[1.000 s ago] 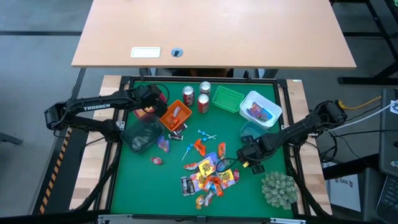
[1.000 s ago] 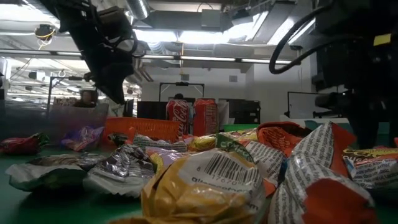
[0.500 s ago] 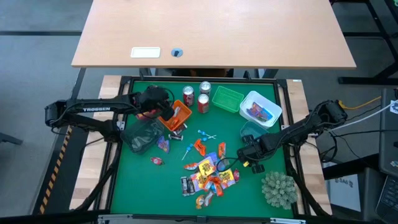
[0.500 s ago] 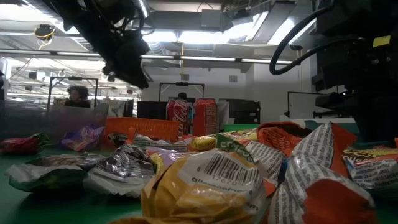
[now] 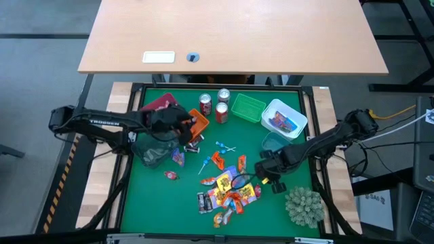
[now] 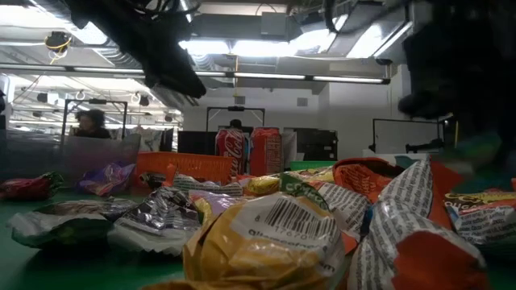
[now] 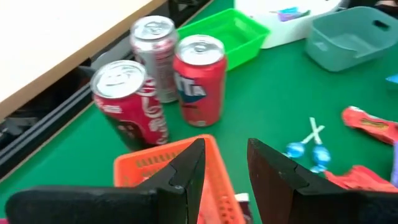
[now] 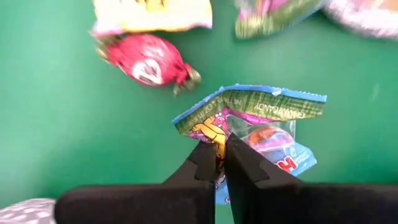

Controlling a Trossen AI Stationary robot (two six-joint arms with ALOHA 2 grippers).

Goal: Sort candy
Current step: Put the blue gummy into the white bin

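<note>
I see a pale wooden desk [image 5: 230, 34] across the frame's top, grey floor [image 5: 41, 54] around, ceiling strip lights [image 6: 266, 78] only in the low view.

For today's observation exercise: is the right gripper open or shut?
Shut: in its wrist view the right gripper pinches the edge of a blue-edged candy wrapper.
</note>
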